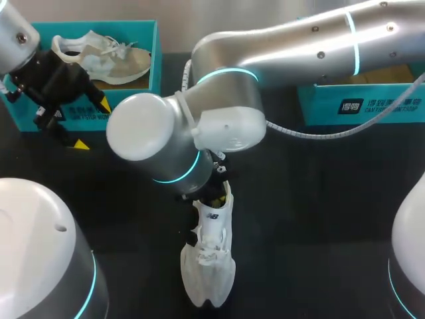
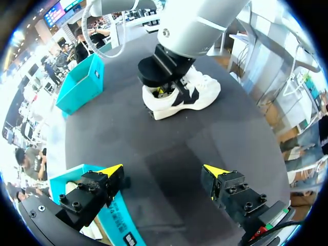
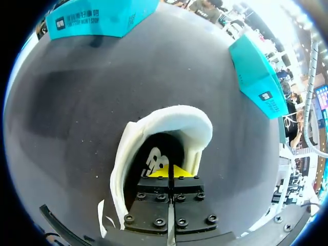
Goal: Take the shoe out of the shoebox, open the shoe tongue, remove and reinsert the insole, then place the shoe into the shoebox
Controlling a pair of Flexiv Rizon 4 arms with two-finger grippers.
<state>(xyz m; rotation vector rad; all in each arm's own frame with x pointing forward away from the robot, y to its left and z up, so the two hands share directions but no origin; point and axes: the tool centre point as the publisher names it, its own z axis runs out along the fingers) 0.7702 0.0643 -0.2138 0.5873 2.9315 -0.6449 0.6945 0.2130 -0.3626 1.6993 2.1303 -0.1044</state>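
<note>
White sneaker [image 1: 209,262]: out of its box, lying on the black table [image 1: 319,199] near the front middle, with its opening turned towards our right arm.
Insole [image 3: 156,159]: inside the shoe, its printed heel end showing just under the fingertips.
Right gripper [image 3: 171,171]: pushed down into the shoe's opening, its fingers pressed tight together. We cannot tell whether the insole's edge is caught between them.
Left gripper [image 2: 164,171]: fingers spread wide with nothing between them. It hangs by the front wall of the teal shoebox [image 1: 156,53], well apart from the shoe.
Teal shoebox: at the far left of the table, with a second sneaker [image 1: 113,60] lying inside.
Other teal shoebox [image 1: 358,106]: at the far right, beyond our right arm.
Risk, shoe lifts: nothing pins the shoe down, so we judge that pulling on the insole could drag or tip the whole sneaker.
Risk, lost pinch: a thin hold on the insole could slip and leave it half out.
Risk, snag: the closed fingers could catch the padded collar and fold it inward.
</note>
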